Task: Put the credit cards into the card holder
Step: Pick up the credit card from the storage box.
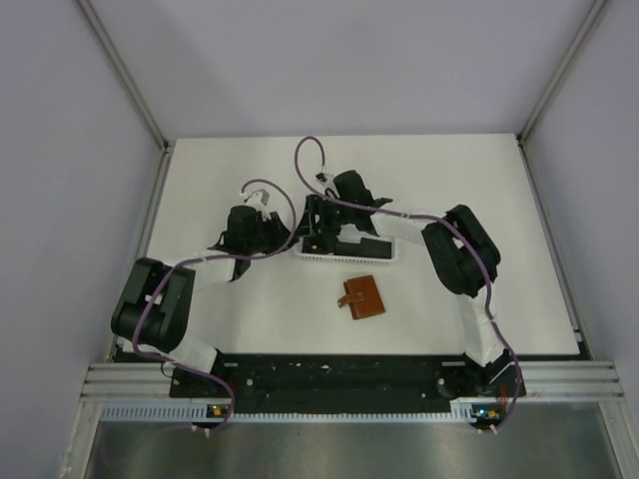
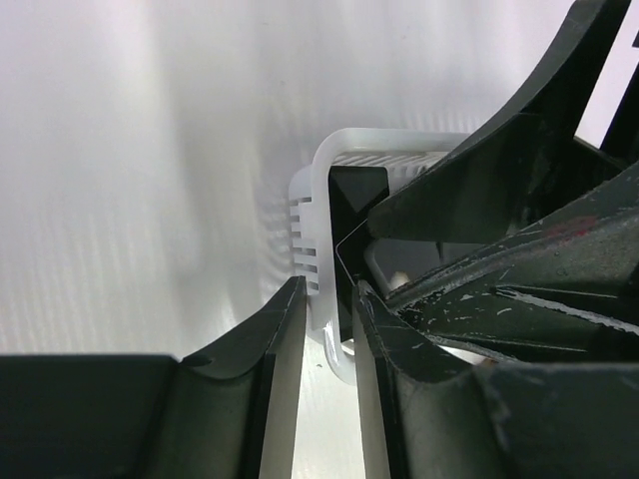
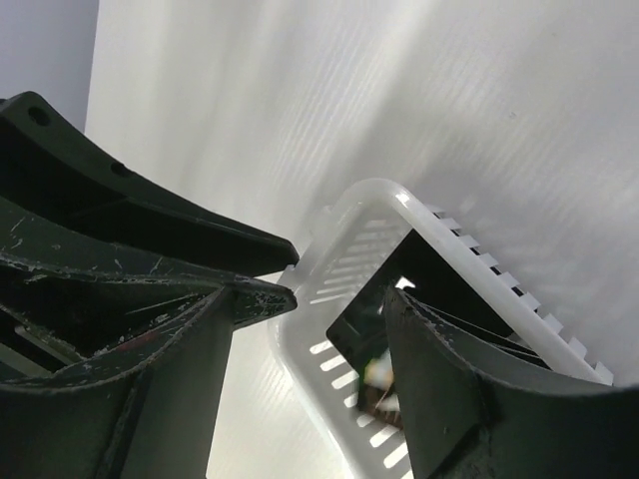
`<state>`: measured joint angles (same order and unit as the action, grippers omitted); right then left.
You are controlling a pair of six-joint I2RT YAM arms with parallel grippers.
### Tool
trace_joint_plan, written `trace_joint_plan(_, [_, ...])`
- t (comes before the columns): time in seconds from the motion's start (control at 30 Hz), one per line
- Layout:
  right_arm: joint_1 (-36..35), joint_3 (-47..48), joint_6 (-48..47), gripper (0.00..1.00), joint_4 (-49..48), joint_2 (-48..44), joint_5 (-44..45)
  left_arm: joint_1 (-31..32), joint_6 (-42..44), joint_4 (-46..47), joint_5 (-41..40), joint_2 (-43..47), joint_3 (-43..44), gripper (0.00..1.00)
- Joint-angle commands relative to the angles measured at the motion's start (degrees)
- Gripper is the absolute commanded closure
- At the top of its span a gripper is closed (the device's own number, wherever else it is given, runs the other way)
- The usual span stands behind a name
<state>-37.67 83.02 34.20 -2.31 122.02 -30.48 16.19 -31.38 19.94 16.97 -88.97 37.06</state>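
Observation:
The brown card holder (image 1: pixel 363 297) lies flat on the white table, apart from both grippers. Black credit cards (image 2: pixel 354 190) stand tilted inside a white slotted basket (image 2: pixel 310 200). My left gripper (image 2: pixel 329 289) straddles the basket's end wall with a narrow gap, and light shows between one finger and the wall. My right gripper (image 3: pixel 339 299) is wide open across the basket's (image 3: pixel 459 239) side wall. One finger is outside and the other inside, against a leaning black card (image 3: pixel 364 324). In the top view both grippers (image 1: pixel 293 239) (image 1: pixel 319 225) meet at the basket's left end.
The white basket (image 1: pixel 384 251) sits mid-table behind the card holder. Grey walls and metal posts enclose the table. In the left wrist view the right gripper's fingers (image 2: pixel 519 200) crowd in just right of my left fingers.

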Motion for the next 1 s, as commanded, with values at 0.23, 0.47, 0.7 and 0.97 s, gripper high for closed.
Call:
trace_joint_plan(0.23, [1.3, -3.4, -9.5, 0.37, 9.5, -12.2, 12.0, 0.9, 0.3, 4.5, 1.5, 2.7, -0.1, 0.77])
trace_joint_plan(0.47, [2.2, -8.9, -11.3, 0.36, 13.3, -15.7, 17.1, 0.9, 0.7, 4.8, 1.1, 1.7, -0.8, 0.79])
trace_joint_plan(0.7, [3.4, -12.4, -11.5, 0.35, 13.8, -15.5, 19.3, 0.9, 0.7, 5.6, 1.9, 0.6, -0.9, 0.84])
trace_joint_plan(0.97, [3.5, -13.1, -10.6, 0.34, 11.5, -12.5, 18.8, 1.0, 0.6, 6.1, 2.4, -0.1, -1.2, 0.91])
